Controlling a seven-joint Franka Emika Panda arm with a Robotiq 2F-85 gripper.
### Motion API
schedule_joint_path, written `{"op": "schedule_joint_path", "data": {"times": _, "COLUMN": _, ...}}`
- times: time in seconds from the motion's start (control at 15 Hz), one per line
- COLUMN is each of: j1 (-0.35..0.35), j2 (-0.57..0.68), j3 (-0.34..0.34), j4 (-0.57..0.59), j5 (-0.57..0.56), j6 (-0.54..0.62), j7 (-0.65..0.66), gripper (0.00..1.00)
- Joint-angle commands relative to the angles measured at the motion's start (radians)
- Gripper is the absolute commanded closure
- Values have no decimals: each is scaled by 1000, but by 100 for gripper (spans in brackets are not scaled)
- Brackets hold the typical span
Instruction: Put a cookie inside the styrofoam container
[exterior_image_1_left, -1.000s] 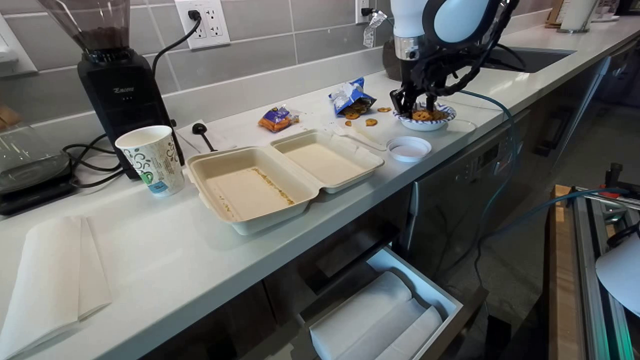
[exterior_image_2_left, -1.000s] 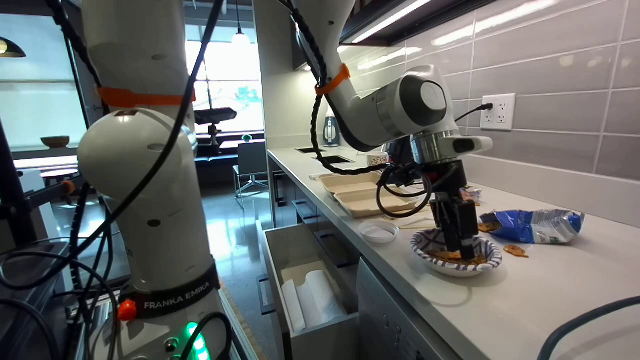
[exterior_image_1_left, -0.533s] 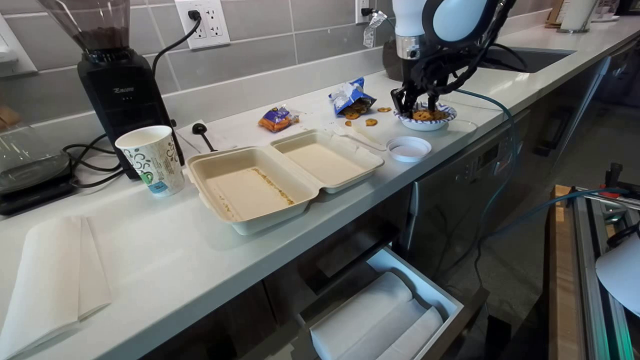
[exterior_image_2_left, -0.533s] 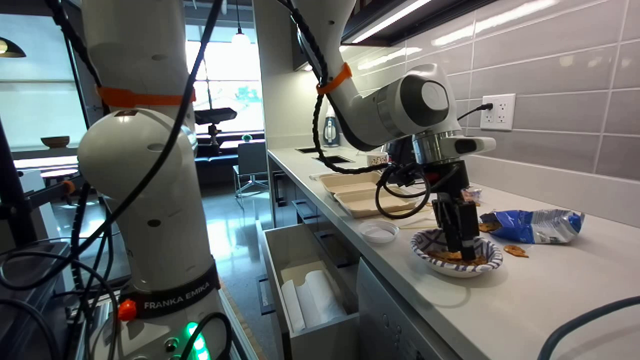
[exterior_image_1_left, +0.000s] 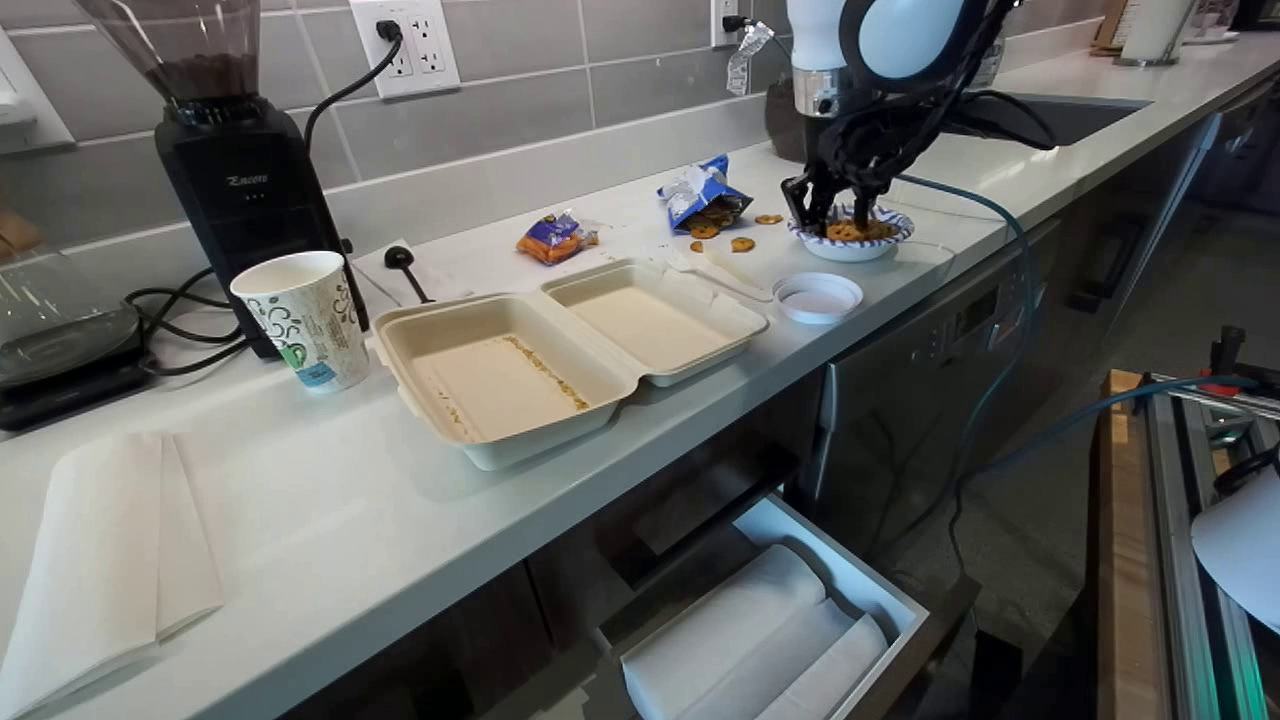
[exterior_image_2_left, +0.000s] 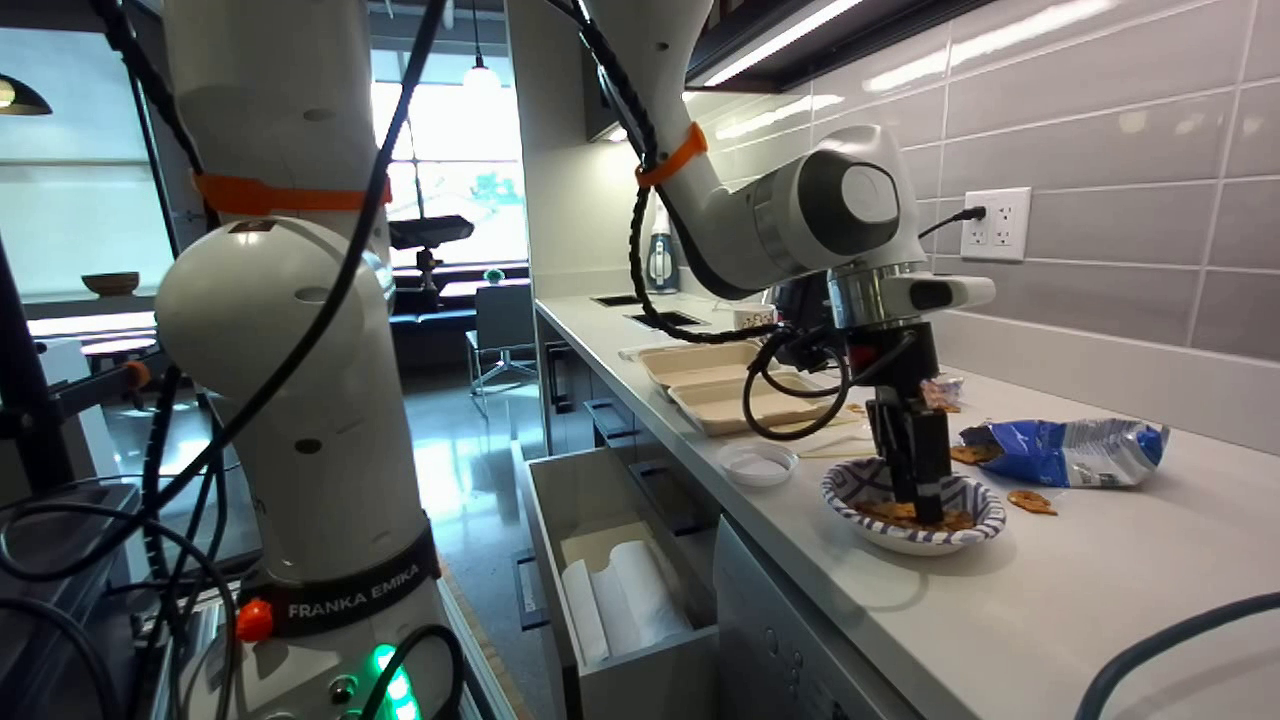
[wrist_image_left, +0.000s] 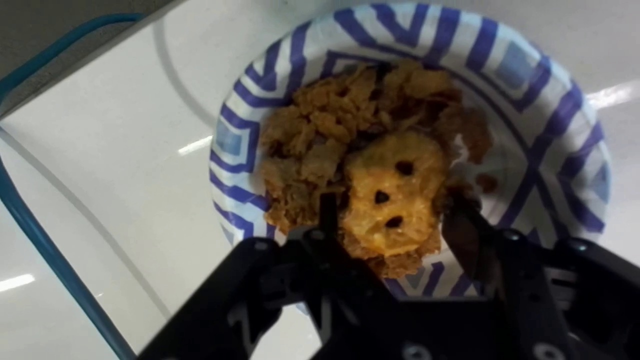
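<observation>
End effector (wrist_image_left: 391, 201) closed slightly | spread around cookie (wrist_image_left: 412, 190) | golden, three dark holes

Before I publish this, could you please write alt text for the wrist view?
An open gripper straddles a golden-brown cookie with three dark holes. The cookie lies among brown flakes in a blue-and-white bowl on a white counter.

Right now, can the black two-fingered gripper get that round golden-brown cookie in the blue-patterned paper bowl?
Probably yes: in the wrist view the gripper stands open, the cookie between its fingers, nothing on top.
</observation>
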Motion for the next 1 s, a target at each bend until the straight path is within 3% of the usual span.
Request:
{"op": "schedule_joint_path", "data": {"times": 0.0, "j1": 18, "j2": 12, "j3": -14, "j4": 10, "j5": 36, "j6": -20, "j7": 6, "gripper": 44}}
{"op": "schedule_joint_path", "data": {"times": 0.93, "j1": 21, "j2": 5, "j3": -15, "j4": 9, "j5": 65, "j6": -19, "j7": 8, "gripper": 55}}
